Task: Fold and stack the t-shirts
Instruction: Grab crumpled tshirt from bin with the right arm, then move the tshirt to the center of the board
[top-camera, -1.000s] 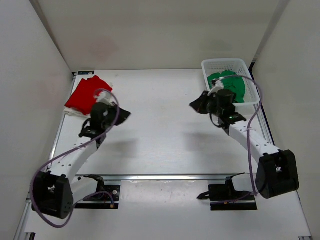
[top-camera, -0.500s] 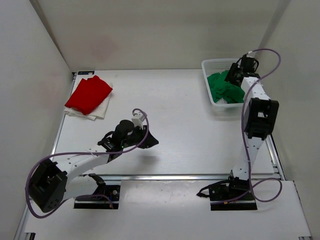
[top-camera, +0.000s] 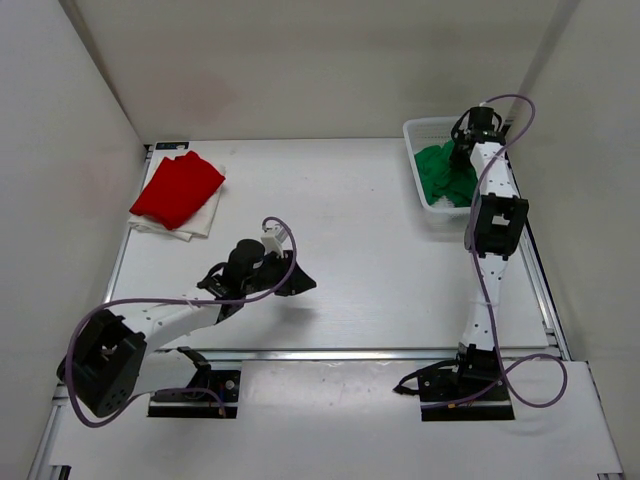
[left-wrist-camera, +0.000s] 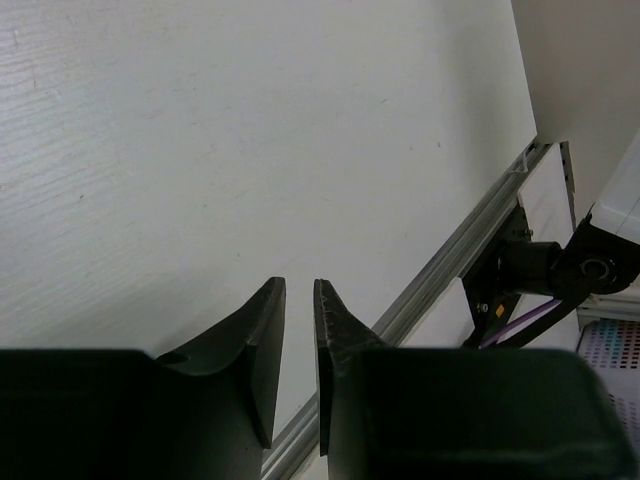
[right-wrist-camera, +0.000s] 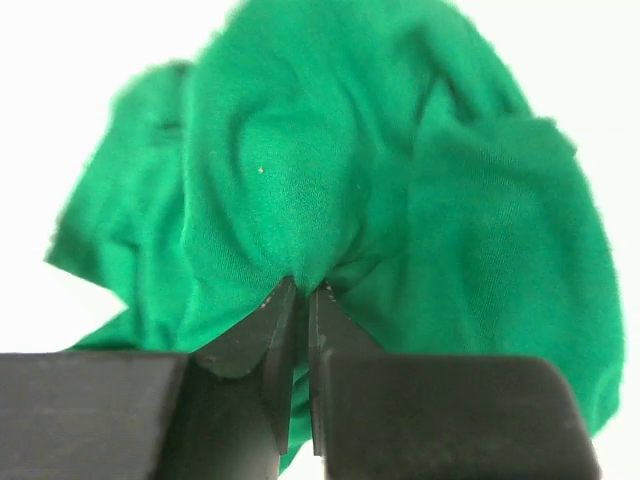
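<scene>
T-shirt (right-wrist-camera: 330, 150), crumpled green, right gripper (right-wrist-camera: 301, 290) seemingly pinching

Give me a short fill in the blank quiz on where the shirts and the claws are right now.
1. The green t-shirt lies in a white mesh ____.
2. The red t-shirt lies on the white t-shirt, on the table's ____ side.
3. The right claw is shut on the ____ t-shirt.
4. The left claw holds ____.
Missing words: basket, left, green, nothing.
</scene>
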